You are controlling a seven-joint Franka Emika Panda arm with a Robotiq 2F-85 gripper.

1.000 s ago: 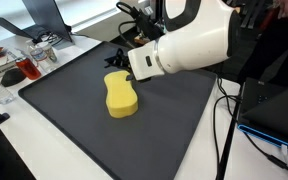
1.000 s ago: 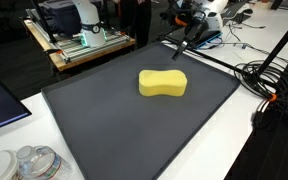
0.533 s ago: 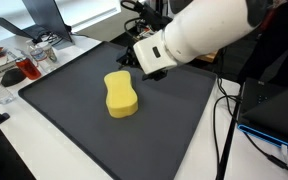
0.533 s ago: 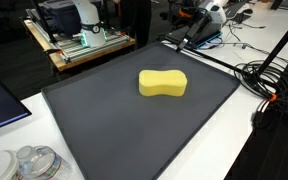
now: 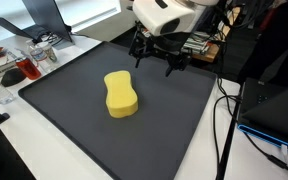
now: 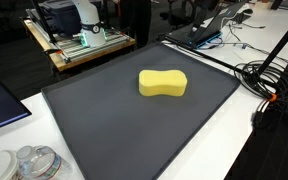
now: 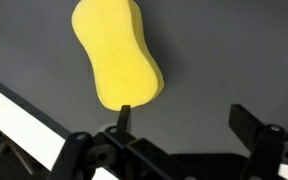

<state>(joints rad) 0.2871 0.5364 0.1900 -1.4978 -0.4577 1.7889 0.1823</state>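
Above the dark mat [image 5: 79, 125] — clear of the yellow sponge [image 5: 121, 94] — the claw [image 5: 154, 63] hangs released, jaws wide.

No legible text, label, brand or number on any surface.

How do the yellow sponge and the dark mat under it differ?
The sponge is bright yellow; the mat is dark grey. The sponge is a thick, rounded block pinched at the waist; the mat is a thin sheet with straight edges. The sponge is small; the mat spreads wide around it. Both lie flat, and the open claw touches neither.
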